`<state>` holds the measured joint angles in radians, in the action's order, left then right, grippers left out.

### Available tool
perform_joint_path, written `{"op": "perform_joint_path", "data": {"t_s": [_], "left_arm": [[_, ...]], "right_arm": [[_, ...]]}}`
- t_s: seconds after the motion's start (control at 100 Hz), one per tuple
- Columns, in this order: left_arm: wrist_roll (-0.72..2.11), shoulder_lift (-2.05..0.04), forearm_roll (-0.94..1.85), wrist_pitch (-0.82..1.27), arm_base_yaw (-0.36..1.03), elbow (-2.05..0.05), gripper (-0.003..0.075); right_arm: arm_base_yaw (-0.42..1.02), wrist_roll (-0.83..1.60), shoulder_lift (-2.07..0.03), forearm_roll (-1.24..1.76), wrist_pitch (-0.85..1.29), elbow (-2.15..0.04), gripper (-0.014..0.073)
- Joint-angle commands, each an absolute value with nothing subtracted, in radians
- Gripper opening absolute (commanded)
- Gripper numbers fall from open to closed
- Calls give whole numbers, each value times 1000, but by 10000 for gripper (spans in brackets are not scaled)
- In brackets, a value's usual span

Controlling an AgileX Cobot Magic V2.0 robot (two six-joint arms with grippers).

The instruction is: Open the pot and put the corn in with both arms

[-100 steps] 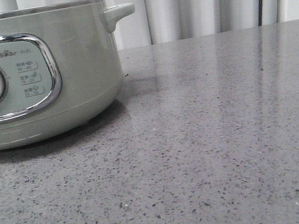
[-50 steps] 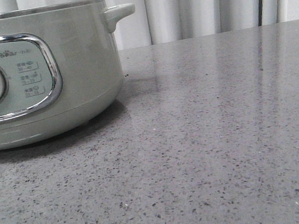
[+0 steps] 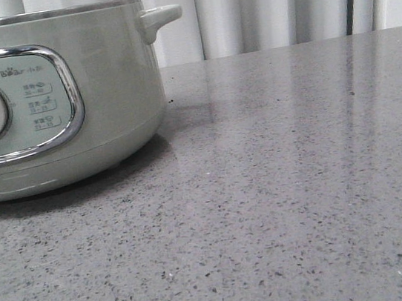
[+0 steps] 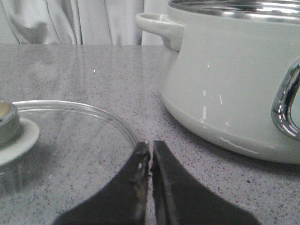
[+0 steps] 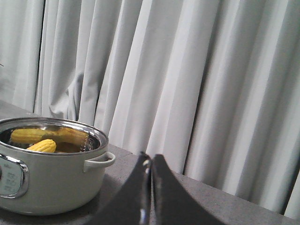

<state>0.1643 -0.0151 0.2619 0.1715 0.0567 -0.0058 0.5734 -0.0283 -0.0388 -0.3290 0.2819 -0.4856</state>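
The pale grey-green pot (image 3: 96, 98) stands at the table's left, its lid off. In the right wrist view the pot (image 5: 51, 183) is open and the yellow corn (image 5: 42, 146) lies inside it, mirrored on the shiny inner wall. My right gripper (image 5: 151, 161) is shut and empty, raised to the right of the pot. My left gripper (image 4: 151, 150) is shut and empty, low over the table between the pot (image 4: 225, 89) and the glass lid (image 4: 65, 136), which lies flat on the table with its knob (image 4: 9, 126) up. Neither gripper shows in the front view.
The grey speckled table (image 3: 303, 181) stretches to the right of the pot. Pale curtains (image 3: 277, 1) hang behind the table. The pot's side handle (image 3: 160, 18) sticks out toward the right.
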Motion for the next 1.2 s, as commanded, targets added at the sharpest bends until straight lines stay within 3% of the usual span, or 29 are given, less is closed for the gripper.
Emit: {"op": "perform_joint_path", "data": {"t_s": [0.0,0.2,0.43,1.19], "left_arm": [[41,40,205,127,67,11,-20],[-11,31,-17,268,67,23,-20],[-11,31,99,270,67,23,-20],[-11,31,99,268,67,23,-20]], "right_arm": [[566,-22,-53,-348,212,-504,-43],[566,-22,-53,-348,212,-504,-43],[566,-22,-53,-348,212,-504,-43],[566,-22,-46,-348,216,-490,-43]]}}
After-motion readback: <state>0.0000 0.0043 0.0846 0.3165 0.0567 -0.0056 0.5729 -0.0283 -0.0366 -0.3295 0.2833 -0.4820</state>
